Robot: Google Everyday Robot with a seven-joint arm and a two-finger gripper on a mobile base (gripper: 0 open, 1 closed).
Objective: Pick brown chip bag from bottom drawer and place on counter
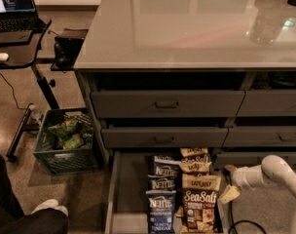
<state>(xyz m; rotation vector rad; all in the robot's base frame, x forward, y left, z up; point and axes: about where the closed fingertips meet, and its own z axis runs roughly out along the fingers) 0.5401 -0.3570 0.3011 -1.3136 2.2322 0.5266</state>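
Note:
The brown chip bag (199, 204) with white "Sea Salt" lettering lies at the front of the right row in the open bottom drawer (120, 189). More brown bags sit behind it. Several blue Kettle bags (161, 204) fill the left row. My gripper (230, 182) is at the drawer's right edge, just right of the brown bag, on the end of the white arm (277, 173). The glossy pale-grey counter (187, 23) spans the top of the cabinet.
Closed grey drawers with bar handles (166, 104) sit above the open drawer. A green crate (65, 140) with bags stands on the floor at left. A black desk with a laptop (14, 13) is at far left. A person's leg and shoe (41, 213) are at bottom left.

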